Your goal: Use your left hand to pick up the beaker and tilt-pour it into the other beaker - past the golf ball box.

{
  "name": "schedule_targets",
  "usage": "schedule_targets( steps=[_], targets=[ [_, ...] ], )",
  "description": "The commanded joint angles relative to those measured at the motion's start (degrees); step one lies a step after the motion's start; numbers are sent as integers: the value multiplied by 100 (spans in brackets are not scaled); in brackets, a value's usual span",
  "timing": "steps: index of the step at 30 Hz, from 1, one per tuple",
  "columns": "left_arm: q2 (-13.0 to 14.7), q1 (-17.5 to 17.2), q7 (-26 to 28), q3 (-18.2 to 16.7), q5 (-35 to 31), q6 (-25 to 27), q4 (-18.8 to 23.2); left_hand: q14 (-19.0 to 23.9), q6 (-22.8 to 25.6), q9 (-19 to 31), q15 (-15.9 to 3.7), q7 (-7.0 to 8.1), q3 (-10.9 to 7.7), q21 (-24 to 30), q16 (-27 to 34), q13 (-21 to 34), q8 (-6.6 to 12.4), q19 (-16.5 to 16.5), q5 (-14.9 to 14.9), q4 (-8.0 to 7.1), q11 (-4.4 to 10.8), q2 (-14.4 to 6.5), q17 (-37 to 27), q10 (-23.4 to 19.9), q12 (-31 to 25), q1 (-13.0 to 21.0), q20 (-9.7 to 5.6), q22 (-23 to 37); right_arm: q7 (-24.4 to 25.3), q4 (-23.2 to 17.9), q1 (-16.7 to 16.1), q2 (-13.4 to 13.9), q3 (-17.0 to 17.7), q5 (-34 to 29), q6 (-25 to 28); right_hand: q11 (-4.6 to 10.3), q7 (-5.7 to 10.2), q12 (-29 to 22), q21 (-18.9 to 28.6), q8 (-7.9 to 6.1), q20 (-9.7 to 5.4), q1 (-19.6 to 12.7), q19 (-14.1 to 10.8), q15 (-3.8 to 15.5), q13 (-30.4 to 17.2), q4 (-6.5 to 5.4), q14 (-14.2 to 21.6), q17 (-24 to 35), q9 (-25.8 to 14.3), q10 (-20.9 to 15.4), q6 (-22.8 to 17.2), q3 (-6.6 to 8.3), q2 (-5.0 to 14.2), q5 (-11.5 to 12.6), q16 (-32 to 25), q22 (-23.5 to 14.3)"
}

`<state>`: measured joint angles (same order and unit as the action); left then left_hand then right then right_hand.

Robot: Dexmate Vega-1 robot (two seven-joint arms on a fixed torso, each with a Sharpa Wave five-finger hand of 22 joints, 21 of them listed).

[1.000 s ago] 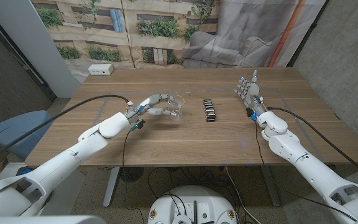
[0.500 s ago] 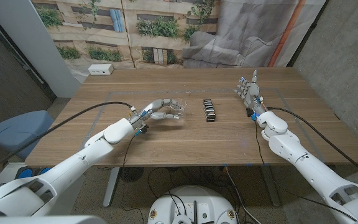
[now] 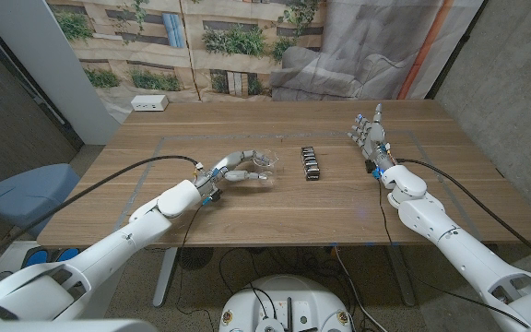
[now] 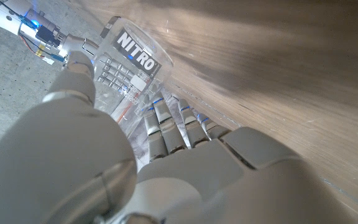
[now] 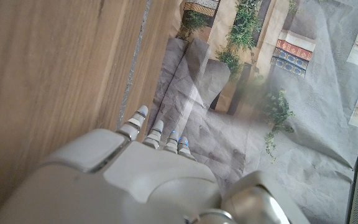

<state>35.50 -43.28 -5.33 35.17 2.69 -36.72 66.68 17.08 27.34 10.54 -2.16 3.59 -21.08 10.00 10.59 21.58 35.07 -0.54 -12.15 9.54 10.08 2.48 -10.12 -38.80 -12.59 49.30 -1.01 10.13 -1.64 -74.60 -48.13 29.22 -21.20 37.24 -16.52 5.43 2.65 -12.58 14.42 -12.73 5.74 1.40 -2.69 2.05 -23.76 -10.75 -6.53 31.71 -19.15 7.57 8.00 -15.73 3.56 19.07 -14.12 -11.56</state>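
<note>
- left hand [image 3: 235,170] grips a clear beaker [image 3: 264,166], just left of the box [image 3: 312,163] on the counter [image 3: 284,207];
- in the left wrist view, fingers [image 4: 166,124] wrap the beaker [image 4: 126,68];
- right hand [image 3: 370,136], right of the box, holds nothing, fingers apart and upright.

Left hand [image 3: 238,170], gripping clear beaker [image 3: 264,166], shifted right across counter, closer to golf ball box [image 3: 311,163]; beaker more tilted.

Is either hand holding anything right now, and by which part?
The left hand grips the clear beaker around its side wall, fingers wrapped round the body below the rim. The right hand holds nothing, its fingers apart.
</note>
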Motion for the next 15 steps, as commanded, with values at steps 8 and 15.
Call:
schedule_targets(
  steps=[8,15],
  targets=[
    [-9,-18,397,102,-396,220,42,-4,583,-2,-540,433,-8,66,38,-32,125,10,-10,20,272,-506,-9,-317,11,-75,-9,-6,-2,4,0,0,0,0,-4,13,8,-35,39,-33,35,-14,19,110,-29,-6,-31,10,-19,23,38,-34,514,31,-16,-26],
    [2,-9,333,165,-388,282,51,-11,582,-17,-521,456,-14,61,36,-74,60,-33,-8,25,272,-495,-3,-289,36,-77,18,-8,-1,3,0,0,0,0,-3,15,13,-36,39,-32,31,-14,19,112,-29,-6,-27,10,-19,22,38,-34,514,31,-18,-26]
  ],
)
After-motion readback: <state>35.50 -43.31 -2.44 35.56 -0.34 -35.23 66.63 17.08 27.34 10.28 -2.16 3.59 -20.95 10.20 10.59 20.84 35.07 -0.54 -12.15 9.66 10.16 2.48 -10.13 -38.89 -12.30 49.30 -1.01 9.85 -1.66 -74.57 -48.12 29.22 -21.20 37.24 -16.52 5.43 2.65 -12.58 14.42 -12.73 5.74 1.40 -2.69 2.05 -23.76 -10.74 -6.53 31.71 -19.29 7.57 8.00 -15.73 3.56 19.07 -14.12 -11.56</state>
